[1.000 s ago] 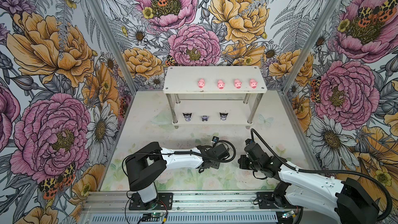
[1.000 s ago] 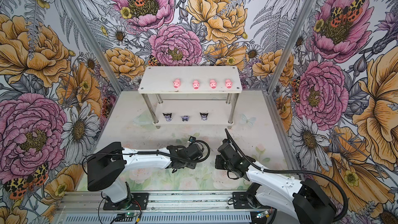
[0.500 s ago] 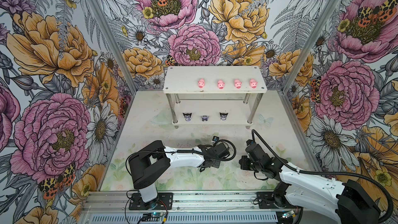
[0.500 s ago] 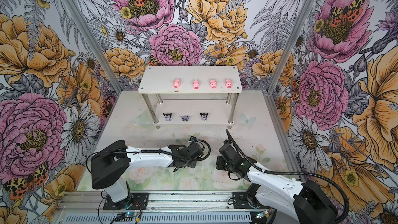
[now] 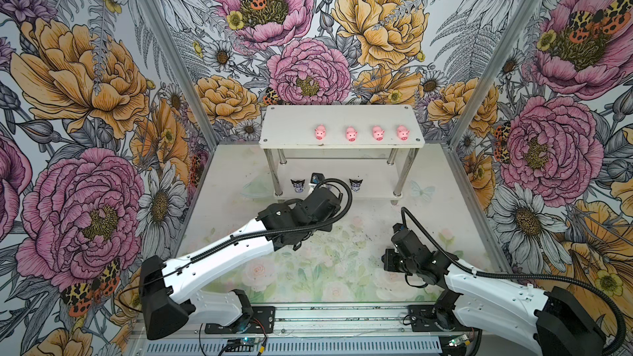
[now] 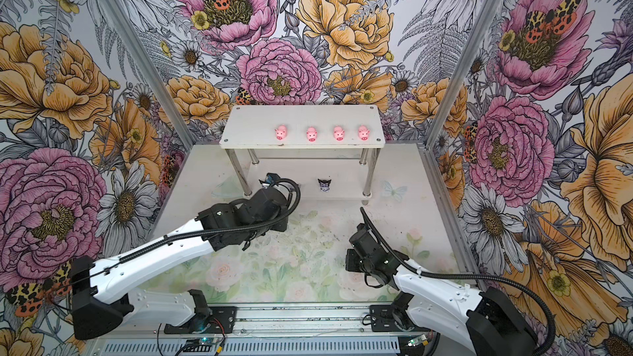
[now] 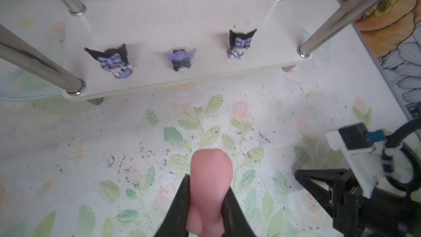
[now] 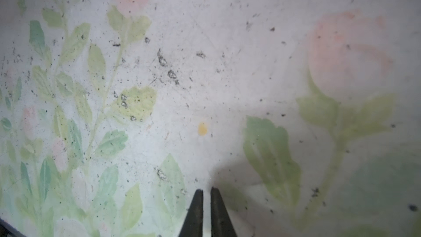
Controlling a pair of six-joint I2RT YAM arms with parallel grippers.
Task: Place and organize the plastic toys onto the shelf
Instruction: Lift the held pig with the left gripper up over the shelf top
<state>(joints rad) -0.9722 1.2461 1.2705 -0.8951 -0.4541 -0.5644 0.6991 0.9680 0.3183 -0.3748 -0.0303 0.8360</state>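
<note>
A pink pig (image 7: 211,167) is clamped between the jaws of the left gripper (image 7: 207,182), over the bench just before the front edge of the shelf (image 5: 291,128). Its long axis runs out along the jaws toward the shelf; the snout end cannot be told. It is best lifted clear of the top tier's front edge and set at the bare left end, beside the row of four pigs (image 5: 351,134). The right gripper (image 8: 206,192) is pinched shut, empty.

The shelf (image 5: 291,128) has matt white boards on glossy metal posts (image 7: 34,62). The pig (image 7: 210,178) looks like smooth pink plastic. The floral table (image 8: 227,42) is scuffed and speckled.
</note>
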